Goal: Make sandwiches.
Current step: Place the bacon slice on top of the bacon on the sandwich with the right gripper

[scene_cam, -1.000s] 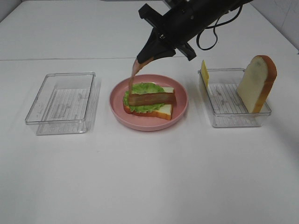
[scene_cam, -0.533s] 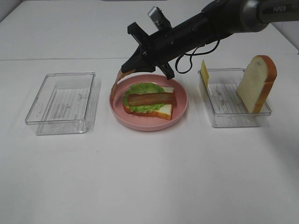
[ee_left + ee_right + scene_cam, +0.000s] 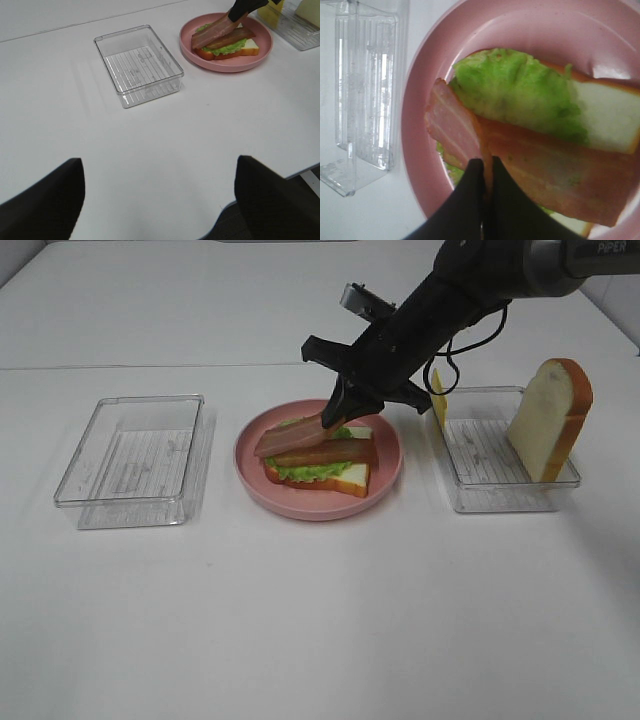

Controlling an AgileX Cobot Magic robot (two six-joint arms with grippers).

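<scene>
- White table (image 3: 320, 640) carries everything. The left gripper (image 3: 160, 200) hangs over its near edge, jaws spread wide, holding nothing.
- Two clear plastic trays flank the middle: the left tray (image 3: 130, 512), and the right tray (image 3: 500, 502) with an upright toy bread slice (image 3: 550, 420) and a yellow cheese square (image 3: 437, 395).
- Round pink plate (image 3: 320, 510) sits mid-table between them.
- On it lies the open sandwich (image 3: 345, 478): white bread, ruffled green lettuce (image 3: 300, 470), and one brown bacon strip (image 3: 335, 453).
- The right gripper (image 3: 335, 415), jaws pressed together, pinches a second bacon strip (image 3: 290, 437) by one end above the lettuce. It looks light and floppy, so an end pinch should let it drape flat.
</scene>
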